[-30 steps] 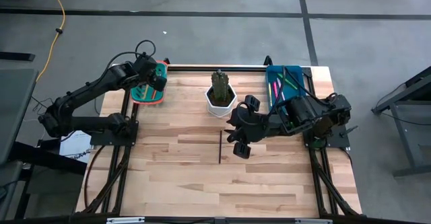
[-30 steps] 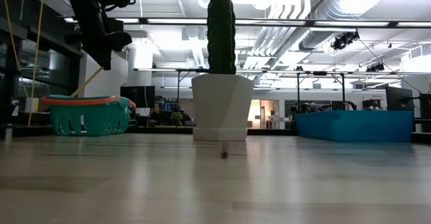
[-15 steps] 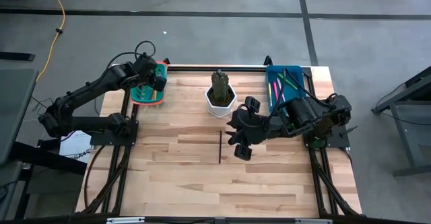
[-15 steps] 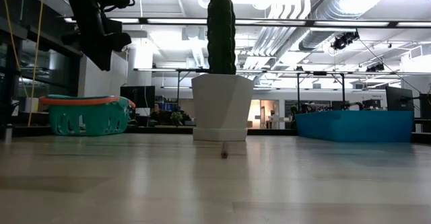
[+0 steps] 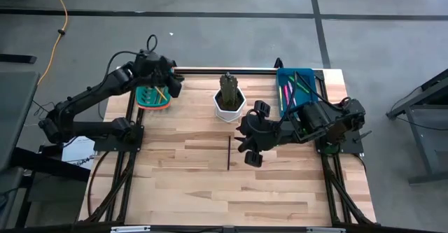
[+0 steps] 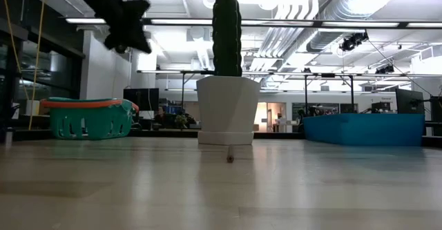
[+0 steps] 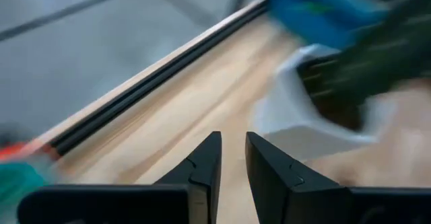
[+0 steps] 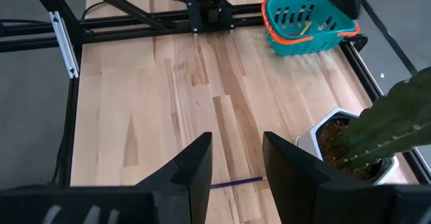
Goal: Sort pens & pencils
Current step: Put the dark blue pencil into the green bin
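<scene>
Left gripper [image 7: 231, 158]: your jaws stand slightly parted, empty (surroundings smeared) | right gripper [image 8: 236, 158]: released over dark pencil [image 5: 229, 152], its ends cut off.

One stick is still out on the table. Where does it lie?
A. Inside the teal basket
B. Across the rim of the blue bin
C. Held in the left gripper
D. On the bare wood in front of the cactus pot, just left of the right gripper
D. In the high view the dark stick lies flat on the wooden table, in front of the white cactus pot, beside the right gripper.
</scene>
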Available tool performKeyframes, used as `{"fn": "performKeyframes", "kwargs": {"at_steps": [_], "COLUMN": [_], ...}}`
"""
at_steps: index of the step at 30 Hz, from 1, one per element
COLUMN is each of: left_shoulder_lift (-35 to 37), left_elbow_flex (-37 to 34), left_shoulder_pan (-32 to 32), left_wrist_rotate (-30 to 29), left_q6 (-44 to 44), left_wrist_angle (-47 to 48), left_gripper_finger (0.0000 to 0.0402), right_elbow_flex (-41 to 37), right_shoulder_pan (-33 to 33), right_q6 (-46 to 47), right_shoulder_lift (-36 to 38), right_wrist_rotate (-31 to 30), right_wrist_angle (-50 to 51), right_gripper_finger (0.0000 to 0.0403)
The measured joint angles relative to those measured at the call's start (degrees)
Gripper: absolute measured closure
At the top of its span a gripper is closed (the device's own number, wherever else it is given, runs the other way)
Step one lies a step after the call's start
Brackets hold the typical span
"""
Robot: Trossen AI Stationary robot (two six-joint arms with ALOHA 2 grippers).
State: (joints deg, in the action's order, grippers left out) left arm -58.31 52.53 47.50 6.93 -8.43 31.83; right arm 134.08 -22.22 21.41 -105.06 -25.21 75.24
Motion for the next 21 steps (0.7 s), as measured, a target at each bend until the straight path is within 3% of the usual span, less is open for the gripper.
{"fn": "performKeyframes", "kwargs": {"at_steps": [5, 11, 16, 21], "left_shoulder_lift": [4.08, 11.45, 17.00, 19.26], "left_elbow_flex": [0.00, 0.00, 0.04, 0.04], "left_shoulder_pan": [-6.69, -19.16, -31.83, -44.32], "left_wrist_rotate": [8.56, 8.11, -3.11, -12.93], "left_q6": [0.32, -1.04, -2.38, -2.44], "left_wrist_angle": [-8.65, -15.50, -15.17, -13.15], "left_gripper_finger": [0.0346, 0.0352, 0.0353, 0.0353], "right_elbow_flex": [0.00, 0.00, -3.72, -18.98], "right_shoulder_pan": [0.00, 0.04, 0.42, 0.48], "right_q6": [-2.04, -6.43, -5.80, -1.31], "right_shoulder_lift": [0.00, 0.00, 0.86, 3.84], "right_wrist_rotate": [1.65, 4.83, 4.83, 5.86], "right_wrist_angle": [-0.04, -1.00, -2.20, -12.68], "right_gripper_finger": [0.0279, 0.0279, 0.0279, 0.0279]}}
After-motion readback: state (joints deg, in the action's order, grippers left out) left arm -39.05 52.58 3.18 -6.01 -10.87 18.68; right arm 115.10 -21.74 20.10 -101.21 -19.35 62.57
